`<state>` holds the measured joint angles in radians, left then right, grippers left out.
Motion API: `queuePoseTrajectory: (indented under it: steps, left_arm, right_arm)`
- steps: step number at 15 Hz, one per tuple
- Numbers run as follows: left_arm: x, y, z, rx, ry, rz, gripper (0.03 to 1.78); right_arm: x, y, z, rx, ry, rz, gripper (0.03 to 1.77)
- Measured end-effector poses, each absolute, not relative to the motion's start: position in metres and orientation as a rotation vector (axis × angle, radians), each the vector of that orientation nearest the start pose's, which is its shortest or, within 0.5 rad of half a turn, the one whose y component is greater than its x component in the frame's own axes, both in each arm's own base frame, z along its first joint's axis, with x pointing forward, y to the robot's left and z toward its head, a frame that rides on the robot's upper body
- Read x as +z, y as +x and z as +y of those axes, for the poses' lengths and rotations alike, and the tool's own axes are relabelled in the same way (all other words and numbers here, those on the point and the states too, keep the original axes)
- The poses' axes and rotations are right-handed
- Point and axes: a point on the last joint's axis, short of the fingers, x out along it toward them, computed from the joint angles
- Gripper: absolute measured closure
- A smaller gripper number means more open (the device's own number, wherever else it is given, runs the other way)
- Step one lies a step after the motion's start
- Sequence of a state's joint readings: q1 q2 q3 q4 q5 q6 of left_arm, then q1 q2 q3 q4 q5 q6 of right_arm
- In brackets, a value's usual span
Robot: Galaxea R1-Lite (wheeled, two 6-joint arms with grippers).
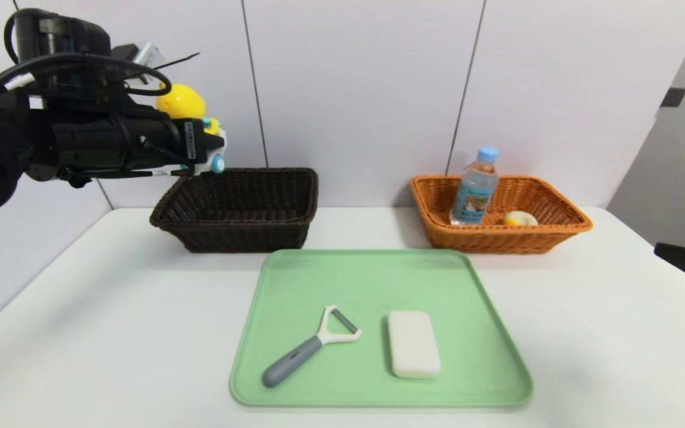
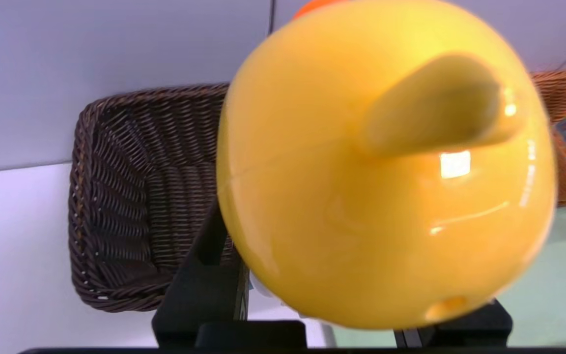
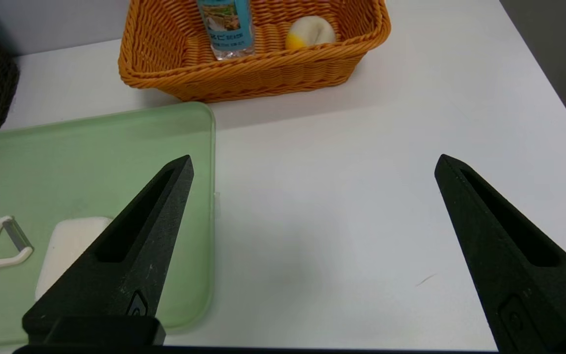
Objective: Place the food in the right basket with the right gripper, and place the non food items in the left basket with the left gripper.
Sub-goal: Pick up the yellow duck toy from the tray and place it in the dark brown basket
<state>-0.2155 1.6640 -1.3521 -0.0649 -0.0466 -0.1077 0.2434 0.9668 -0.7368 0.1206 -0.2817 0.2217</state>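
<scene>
1. The left gripper (image 1: 210,148) has its jaws clamped on the yellow duck toy (image 1: 182,102), high up beyond the far left corner of the green tray (image 1: 381,261). The smooth, round body could slip if the grip sits off-centre, and a drop from that height might bounce it out.
2. The dark brown basket (image 1: 247,238) stands beyond the tray, towards its left. Releasing the duck too near a wall could catch its wheels on the rim and tip it onto the counter (image 1: 116,321); I'd centre and lower it first.
3. The white peeler (image 1: 295,361) lies on the tray's left half. Its slim handle is low, so jaws coming down for it later could scrape the tray or pinch only one edge, letting the tool swivel.
4. The white bar (image 1: 414,345) lies flat on the tray, right of the peeler. A crooked approach could push it along, or nudge the peeler.
5. The water bottle (image 1: 474,190) leans inside the orange-tan basket (image 1: 497,241), beyond the tray's right side, with the bun (image 1: 519,218) beside it. A knock to that basket could topple the bottle.
6. The right gripper (image 3: 315,162) is idle right of the tray, jaws wide apart and empty; an unneeded sweep leftward could hit the bar.
</scene>
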Motion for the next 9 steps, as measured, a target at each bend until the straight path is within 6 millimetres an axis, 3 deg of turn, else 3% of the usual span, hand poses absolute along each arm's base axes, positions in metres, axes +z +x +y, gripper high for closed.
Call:
queuePoseTrajectory:
  steps: [4, 9]
  left_arm:
    - [0.269, 0.341, -0.039, -0.187, -0.038, 0.345, 1.06]
    - [0.24, 0.381, -0.03, -0.172, -0.017, 0.432, 1.06]
  right_arm:
    - [0.248, 0.113, 0.021, -0.08, 0.13, 0.33, 0.1]
    - [0.247, 0.117, 0.021, -0.085, 0.127, 0.34, 0.1]
